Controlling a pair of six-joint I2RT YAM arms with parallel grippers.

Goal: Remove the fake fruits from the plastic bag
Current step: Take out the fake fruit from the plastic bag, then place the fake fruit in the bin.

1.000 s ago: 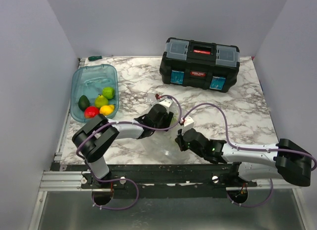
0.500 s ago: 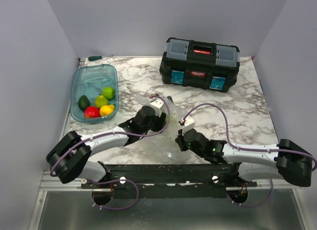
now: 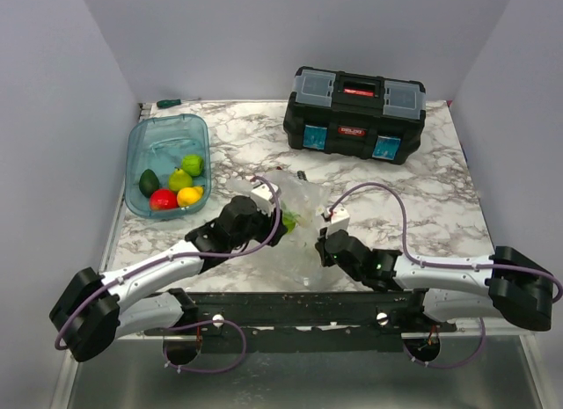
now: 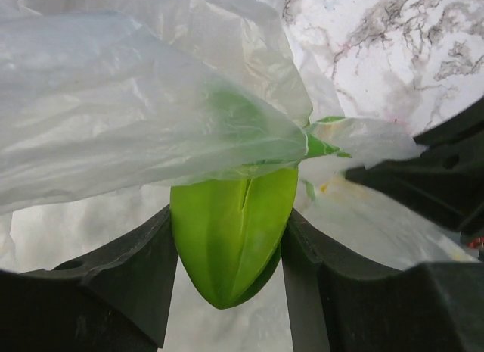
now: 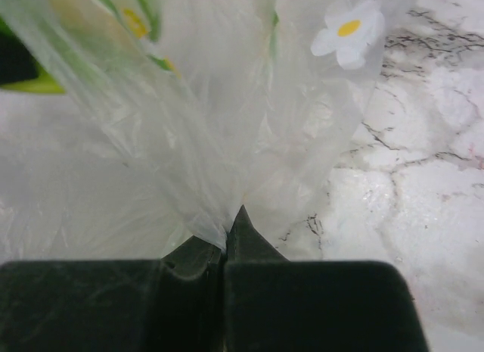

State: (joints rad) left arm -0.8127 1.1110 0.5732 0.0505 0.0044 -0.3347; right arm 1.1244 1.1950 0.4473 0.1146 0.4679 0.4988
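Note:
My left gripper (image 4: 231,250) is shut on a lime-green ridged fake fruit (image 4: 227,223), whose pointed end sticks out between the fingers (image 4: 121,280). The clear plastic bag (image 4: 128,117) drapes over the fruit's far half. From above, this gripper (image 3: 278,222) sits at the bag's (image 3: 301,198) left side with the green fruit (image 3: 288,222) at its tip. My right gripper (image 5: 227,235) is shut on a bunched fold of the bag (image 5: 204,140), near the table's front (image 3: 325,244). A bit of green fruit (image 5: 34,83) shows through the film.
A teal tub (image 3: 158,138) at the left holds several fruits, among them red (image 3: 162,199), yellow (image 3: 189,196) and dark green (image 3: 149,181). A black toolbox (image 3: 356,114) stands at the back. A green-handled tool (image 3: 167,103) lies at the far left corner.
My left arm has drawn its gripper leftward and nearer, with the jaws narrowing onto the green fruit. The bag has been pulled wider. The right gripper has kept its hold.

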